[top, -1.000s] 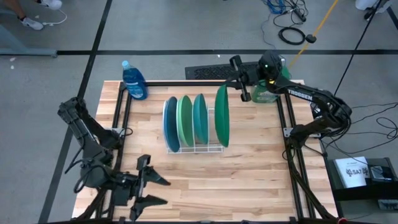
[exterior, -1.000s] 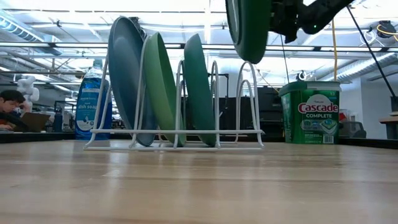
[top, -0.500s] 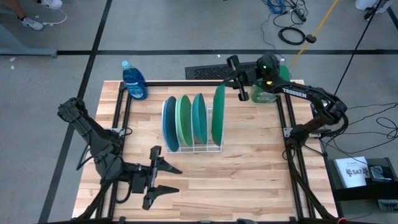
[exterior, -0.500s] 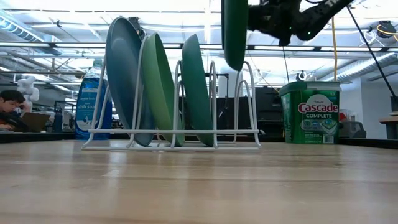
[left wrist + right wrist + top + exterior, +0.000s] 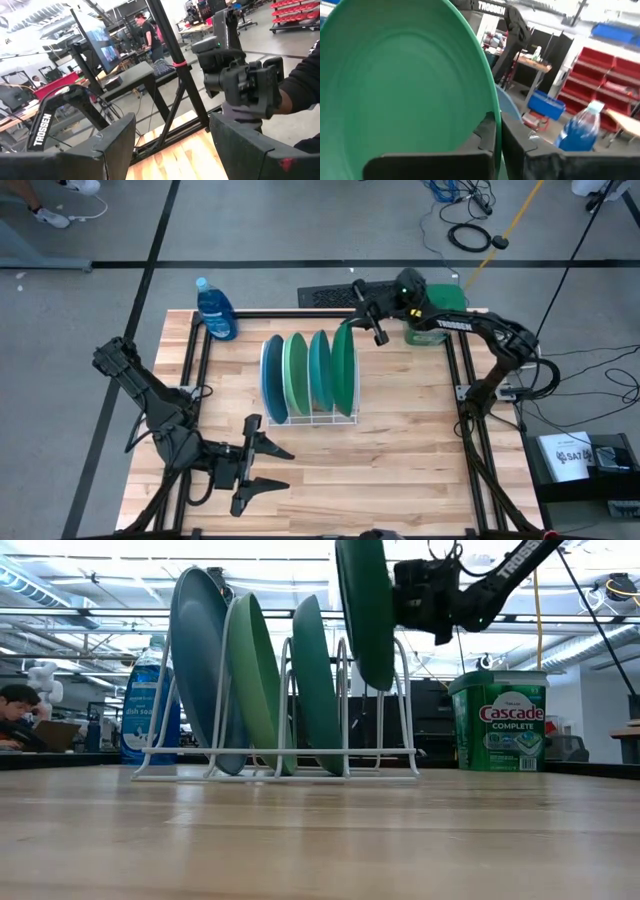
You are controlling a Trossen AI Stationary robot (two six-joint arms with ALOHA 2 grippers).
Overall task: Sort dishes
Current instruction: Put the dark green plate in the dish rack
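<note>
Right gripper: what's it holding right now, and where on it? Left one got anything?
The right gripper pinches the dark green plate by its rim, on the far edge, holding it upright over the white rack. The left gripper is open and holds nothing.

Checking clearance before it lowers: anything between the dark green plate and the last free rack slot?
Nothing visible. The right end effector holds the dark green plate above the white rack's end slot, beside the teal plate.

The high view looks straight down on the whole table [image 5: 400,450]; the low view sits at tabletop level, facing across it, and shares the white wire rack [image 5: 312,418] at centre frame; each wrist view looks forward, close past its own fingers
</note>
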